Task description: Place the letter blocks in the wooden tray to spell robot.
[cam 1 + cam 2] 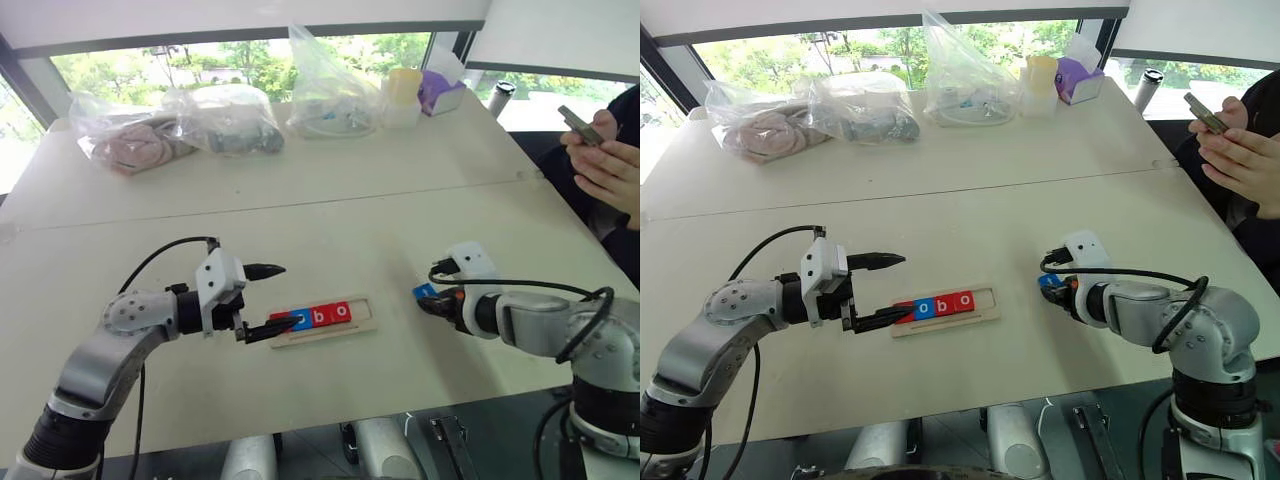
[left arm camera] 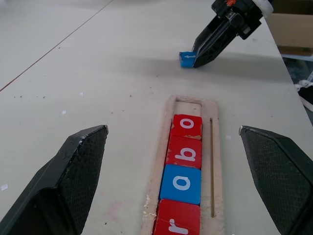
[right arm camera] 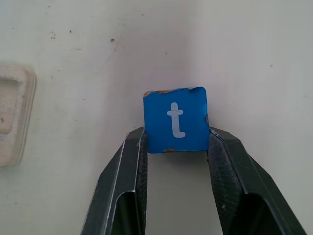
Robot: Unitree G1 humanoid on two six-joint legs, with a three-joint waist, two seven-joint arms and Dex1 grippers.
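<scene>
The wooden tray (image 2: 215, 147) lies on the white table and holds four letter blocks in a row: red r (image 2: 178, 225), blue o (image 2: 181, 183), red b (image 2: 187, 152), red o (image 2: 187, 126). The slot past the last o is bare. My left gripper (image 1: 272, 298) is open at the tray's r end, one finger on each side of it and nothing between them. To the right of the tray, my right gripper (image 3: 177, 134) is shut on the blue t block (image 3: 176, 120), close over the table (image 1: 424, 291). Whether the block touches the table I cannot tell.
Clear plastic bags (image 1: 225, 120) with soft items, a yellow cup (image 1: 403, 95) and a purple box (image 1: 440, 92) stand along the table's far side. A person's hands with a phone (image 1: 600, 150) are at the right edge. The table's front edge runs just below both arms.
</scene>
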